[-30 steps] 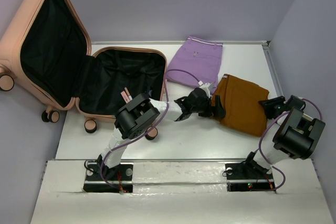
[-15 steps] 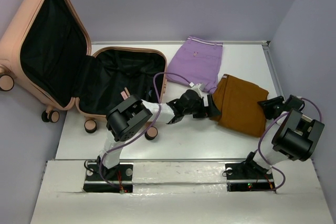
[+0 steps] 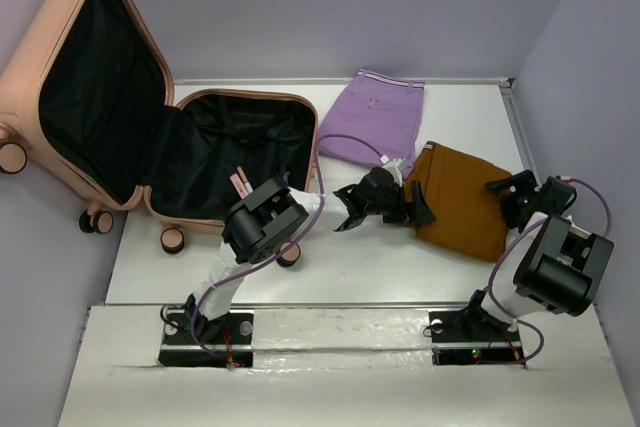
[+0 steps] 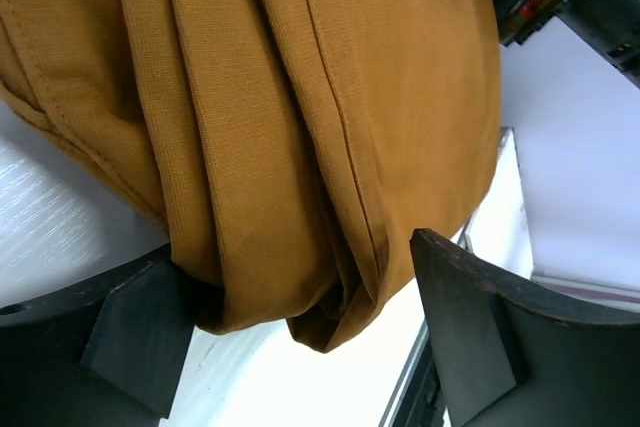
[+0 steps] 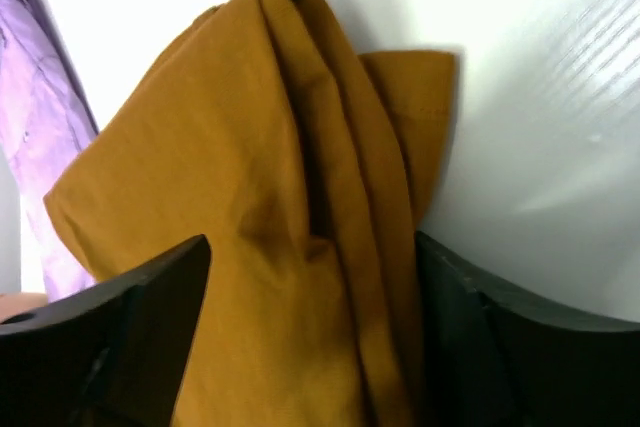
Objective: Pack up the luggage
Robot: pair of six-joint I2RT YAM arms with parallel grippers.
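Status from my remote station: the luggage (image 3: 25,67) lies open at the far left of the white table (image 3: 350,267). Its base half rests flat on the table's left edge and its lid leans back against the left wall; the black lining of both halves shows, with no clothing in it.

A folded ochre-brown garment (image 3: 465,202) lies on the right part of the table, with a folded lilac garment (image 3: 375,117) just behind it, nearer the luggage.

Left gripper (image 3: 415,204): the arm is stretched across to the brown garment's left edge. In the left wrist view the jaws stand wide apart and the cloth's folded edge sits between them, not clamped.

Right gripper (image 3: 505,192): it sits at the garment's right edge. In the right wrist view its jaws are likewise spread wide, with bunched brown folds between them. I cannot tell whether the fingers touch the cloth
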